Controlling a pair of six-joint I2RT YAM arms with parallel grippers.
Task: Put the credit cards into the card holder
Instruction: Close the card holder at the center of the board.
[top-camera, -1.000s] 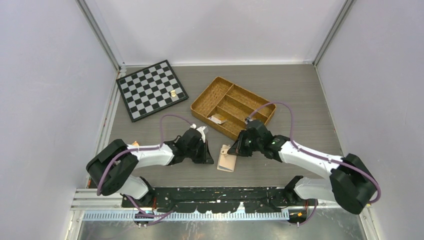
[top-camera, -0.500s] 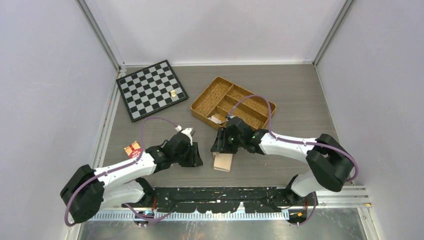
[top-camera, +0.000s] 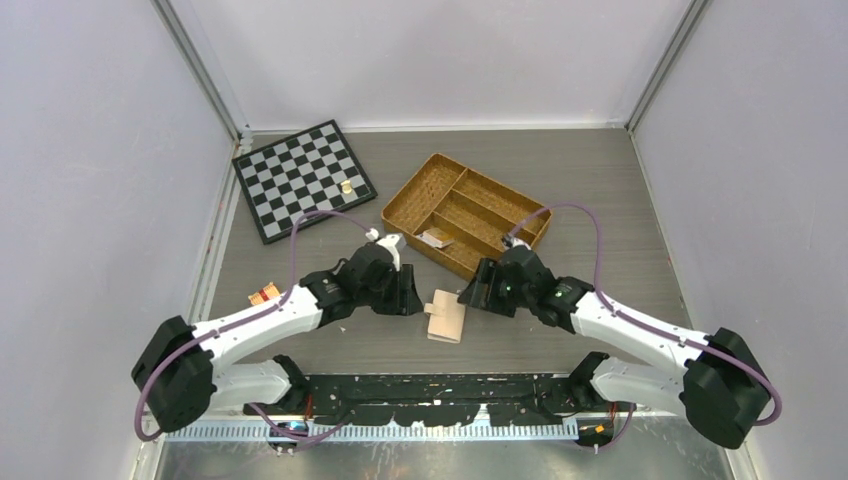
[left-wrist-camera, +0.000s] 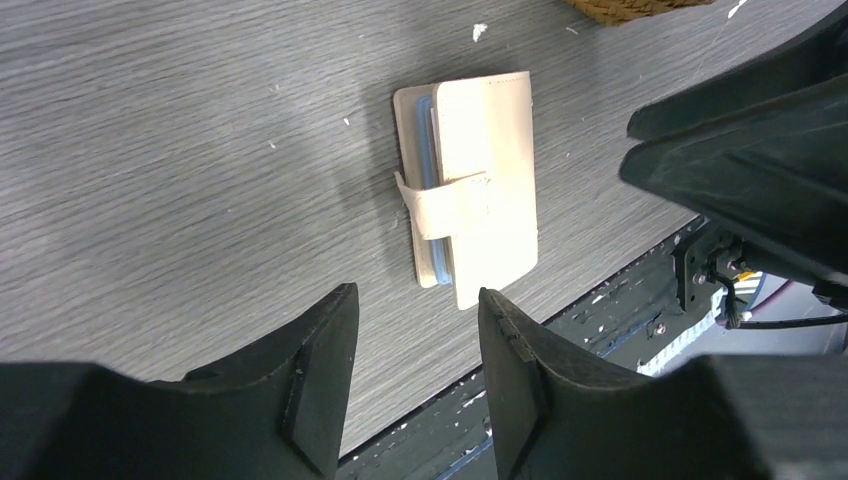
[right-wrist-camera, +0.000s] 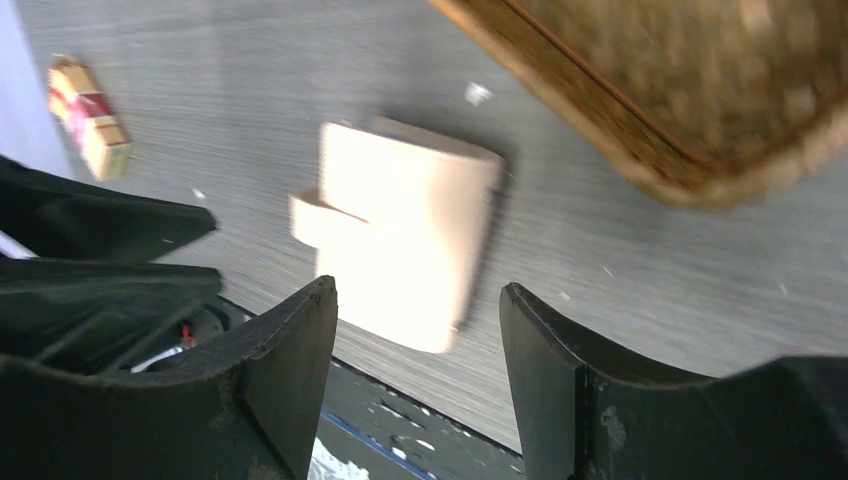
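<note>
At the far left a red-and-tan packet (top-camera: 264, 294) lies by the wall. Behind it sits a flat, glossy chessboard (top-camera: 303, 180) with one small gold piece on it.

The left gripper (left-wrist-camera: 415, 295) hovers low over the grey wood-grain table (top-camera: 600, 200), its jaws moderately apart and holding nothing.

Just to its right lies the wallet (left-wrist-camera: 485, 210), between the two grippers and touched by neither. It is a soft, matte peach rectangle with stitched edges. It is folded shut, its tab wrapped across the front.

A thin blue card (left-wrist-camera: 428, 150) shows as a stripe along the wallet's open edge, so at least one card seems to be inside. No orange card shows in any view.

The right gripper (right-wrist-camera: 418, 290) hangs over the wallet, its jaws spread wide and empty. Behind it stands the woven wicker tray (top-camera: 410, 184), stiff and divided.

The loading looks largely done. If a card remains, the next move means finding it and lifting the tab while the other arm pins the slippery wallet flat.
</note>
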